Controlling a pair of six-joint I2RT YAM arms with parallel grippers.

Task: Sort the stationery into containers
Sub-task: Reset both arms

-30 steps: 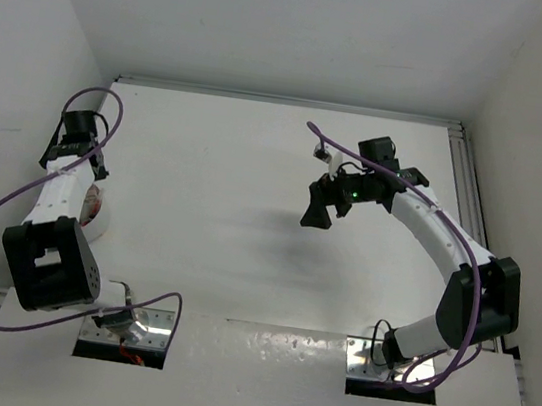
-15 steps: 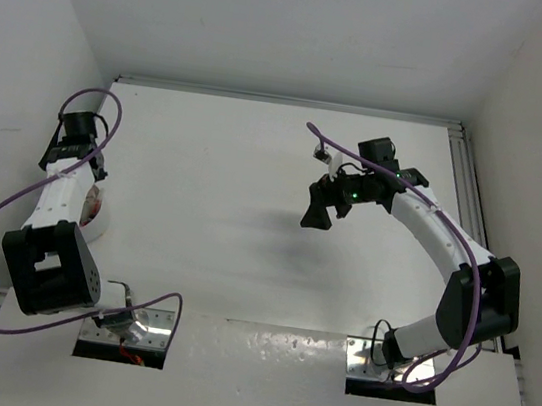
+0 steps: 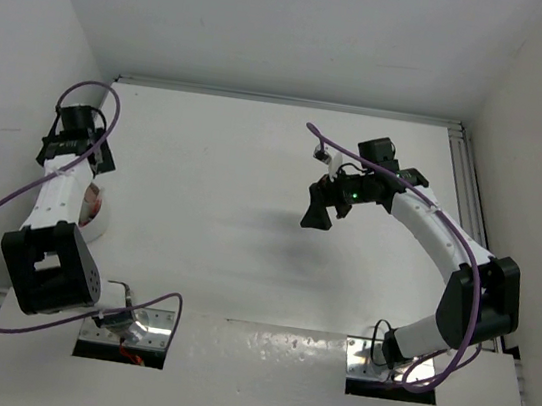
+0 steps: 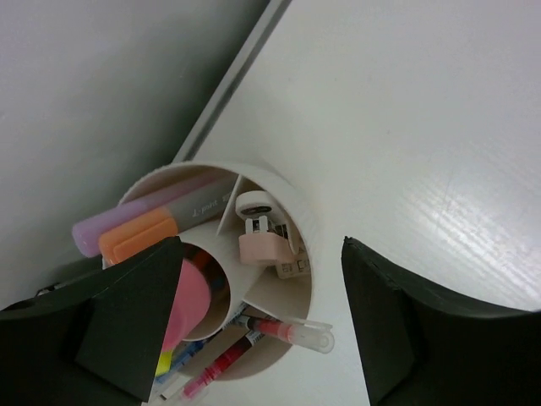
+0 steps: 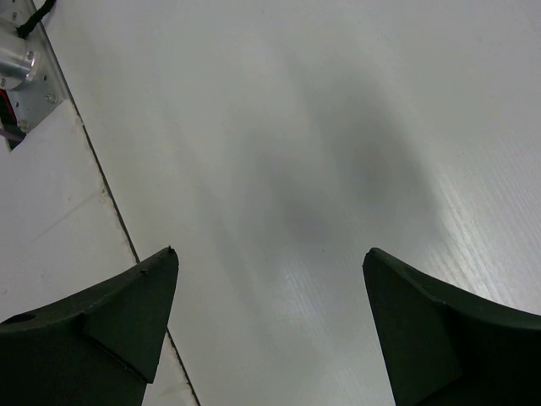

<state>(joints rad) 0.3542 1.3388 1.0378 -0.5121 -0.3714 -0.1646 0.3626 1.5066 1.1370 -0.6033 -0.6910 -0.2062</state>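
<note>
Sorting is judged essentially complete: no loose stationery is seen on the table (image 3: 223, 186) in the overhead view, and the white tub (image 4: 283, 188), at the table's left edge under the left arm, is seen loaded. Inside it, a purple-capped highlighter (image 4: 106, 228) and an orange-capped marker (image 4: 135, 241) are laid tilted, with long axes running from the central divider out over the rim and caps toward the wall. Across the near compartment the red pens (image 4: 283, 328) are laid, one pointing rightward, the other down-left. A pink item (image 4: 262, 250) is lodged by the divider. A pink round form (image 4: 193, 292) beside it may be the cup; this cannot be confirmed. Above the tub the left gripper (image 4: 260, 245) is held wide apart and empty; the right gripper (image 5: 270, 254) is likewise spread, with nothing held, over the table.
</note>
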